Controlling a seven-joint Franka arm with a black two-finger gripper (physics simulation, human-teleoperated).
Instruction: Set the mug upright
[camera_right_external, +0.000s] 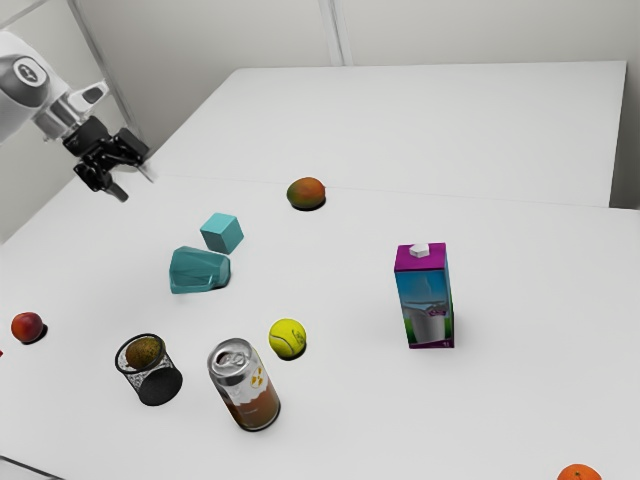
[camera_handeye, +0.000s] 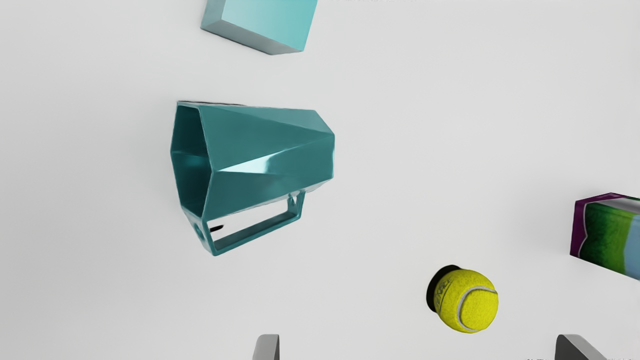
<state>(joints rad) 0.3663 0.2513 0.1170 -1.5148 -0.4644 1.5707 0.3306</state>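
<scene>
While gripper (camera_right_external: 137, 187) hangs raised at exterior view's upper left, its two fingers stand widely spread. Teal faceted mug (camera_handeye: 272, 150) lies on its side on white table (camera_right_external: 340, 250), apart from gripper, mouth turned away from milk carton (camera_right_external: 425, 300). Handle (camera_handeye: 257, 235) is at side nearer to tennis ball (camera_handeye: 470, 302). Turquoise cube (camera_right_external: 222, 233) is near mug, at side opposite to handle.

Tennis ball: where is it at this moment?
The tennis ball lies just toward the exterior view's right from the drink can, between it and the carton.
</scene>
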